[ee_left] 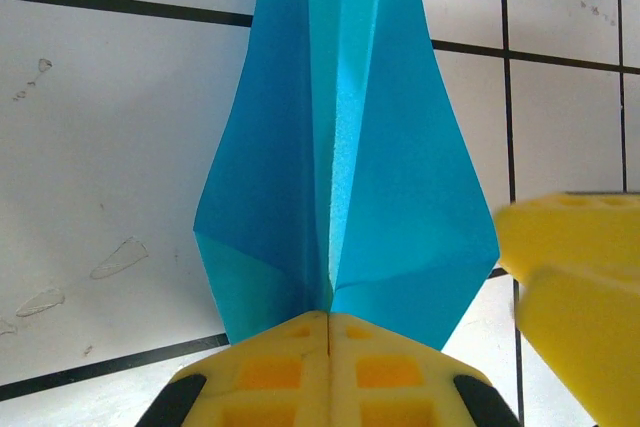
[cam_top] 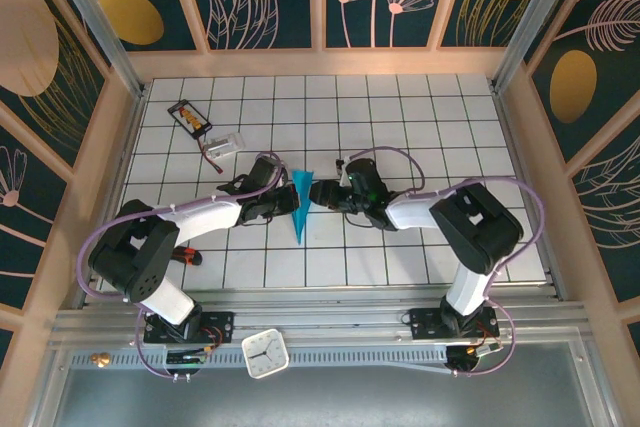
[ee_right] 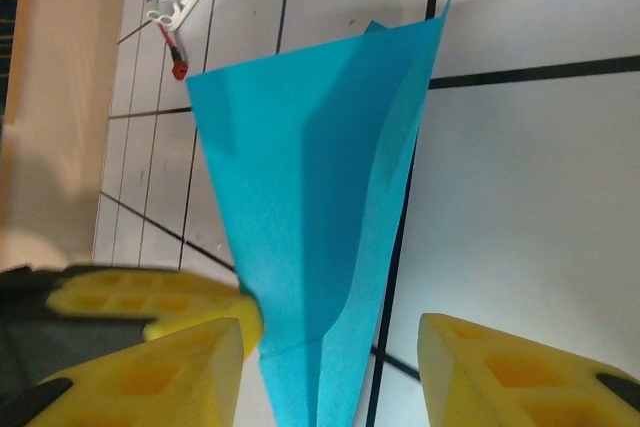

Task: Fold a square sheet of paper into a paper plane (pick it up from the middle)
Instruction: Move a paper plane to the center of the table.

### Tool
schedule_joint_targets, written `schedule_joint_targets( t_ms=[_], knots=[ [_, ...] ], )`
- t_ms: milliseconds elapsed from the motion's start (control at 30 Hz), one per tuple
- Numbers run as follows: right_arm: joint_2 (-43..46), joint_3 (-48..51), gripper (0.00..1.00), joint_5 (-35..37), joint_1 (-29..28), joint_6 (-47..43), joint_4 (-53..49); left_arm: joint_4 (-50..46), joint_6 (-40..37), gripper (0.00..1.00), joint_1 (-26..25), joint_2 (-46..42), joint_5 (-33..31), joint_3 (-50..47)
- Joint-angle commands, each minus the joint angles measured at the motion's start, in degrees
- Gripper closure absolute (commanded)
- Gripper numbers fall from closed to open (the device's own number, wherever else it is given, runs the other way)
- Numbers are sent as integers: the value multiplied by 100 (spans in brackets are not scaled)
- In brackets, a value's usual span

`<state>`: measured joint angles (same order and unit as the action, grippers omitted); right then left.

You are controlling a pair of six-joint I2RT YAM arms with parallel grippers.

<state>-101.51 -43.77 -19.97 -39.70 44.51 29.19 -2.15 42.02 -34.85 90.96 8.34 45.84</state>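
Paper plane (ee_left: 400,207) — in left claw (ee_left: 328,342) (centre)

1. Your paper plane (ee_left: 340,197): thin teal-blue paper, matt, smooth, with crisp creases.
2. Your left hand (ee_left: 328,327) and right hand (ee_right: 332,332): yellow fingers, matt, plastic-looking, with moulded pockets.
3. Your surface (ee_left: 100,147): white with a tile pattern of dark lines, slight sheen, smudged in spots.

Top camera looks down; both wrist cameras face the paper plane (ee_left: 340,197) closely.
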Motion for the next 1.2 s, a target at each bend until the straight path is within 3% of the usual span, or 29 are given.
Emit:
schedule_joint_targets(
  t_ms=[0, 67, 233, 300, 400, 600, 767, 933, 1167],
  knots=[
    [-337, -341, 55, -5, -26, 135, 73, -92, -21, 100, -46, 114, -7, 132],
    [-464, -409, 62, -20, -29, 141, 100, -100, -44, 100, -43, 132, 14, 163],
    [-556, -506, 94, 283, 30, 106, -270, 22, -33, 98, -49, 55, 162, 199],
    [-561, -459, 100, 262, 98, 56, -323, 89, -30, 80, -43, -133, 186, 169],
    [-569, -340, 100, 163, 157, -22, -267, 232, 35, 62, 18, -547, 144, -45],
    [-590, -262, 100, 97, 164, -33, -170, 663, 492, 53, 334, -689, 450, -549],
    [-618, -250, 100, 115, 167, -31, -186, 1185, 813, 53, 483, -123, 1108, -568],
    [-599, -186, 100, 159, 165, -45, -175, 1410, 895, 54, 567, -2, 1130, -594],
    [-599, -176, 100, 151, 171, -56, -168, 1514, 800, 69, 611, 414, 1153, -539]
  ],
)
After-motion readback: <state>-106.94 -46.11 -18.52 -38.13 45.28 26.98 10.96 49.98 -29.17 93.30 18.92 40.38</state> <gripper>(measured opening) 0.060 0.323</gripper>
